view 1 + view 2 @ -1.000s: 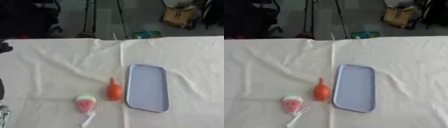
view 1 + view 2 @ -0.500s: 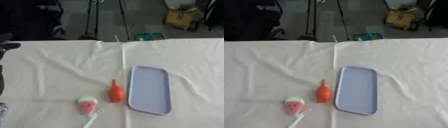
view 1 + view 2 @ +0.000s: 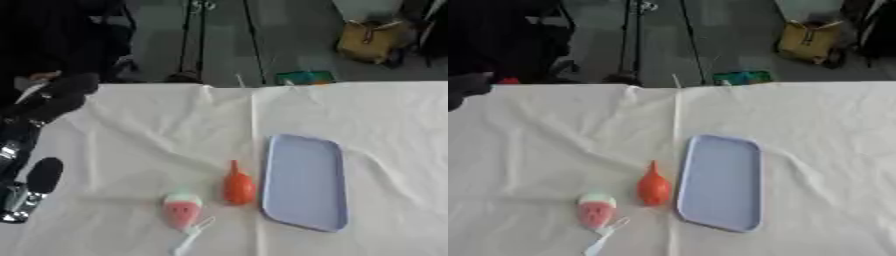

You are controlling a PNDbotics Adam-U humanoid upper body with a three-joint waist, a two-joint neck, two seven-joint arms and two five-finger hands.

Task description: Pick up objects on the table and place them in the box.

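The surface (image 3: 131, 145) is covered with a white cloth that has some folds in it. The biggest thing on it is a flat pale blue tray (image 3: 304, 182), which looks like the box for this job, and it has nothing in it. It lies on the right side, likely so the toys can be moved across into it. Just beside its left edge is an orange bulb-shaped toy (image 3: 237, 184), close but maybe not touching. A bit further left lies a small pink and green toy like a watermelon ice pop (image 3: 181, 212) with a white stick. Both toys are not picked up yet. The left robot hand (image 3: 35, 185) shows at the left edge, above the cloth, holding nothing that I can see; I cannot tell how far open it is. The right robot hand is not in the pictures.
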